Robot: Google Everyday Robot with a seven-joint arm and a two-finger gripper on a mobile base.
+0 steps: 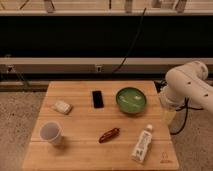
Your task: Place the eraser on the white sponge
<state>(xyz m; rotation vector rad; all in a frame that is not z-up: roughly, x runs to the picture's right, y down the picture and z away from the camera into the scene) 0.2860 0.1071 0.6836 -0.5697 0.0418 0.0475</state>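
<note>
Centrally, flat black eraser [97, 99], tool [169, 116] far right

Lab-like test space, wooden table [82, 150], speckled floor [19, 112], wall cables [131, 47], robot's jaws at table's right edge

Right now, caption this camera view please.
Wooden table: eraser lies apart from white sponge; arm at frame right, gripper in view.

Hand in sight; white arm [187, 86] partly beyond the right edge.
</note>
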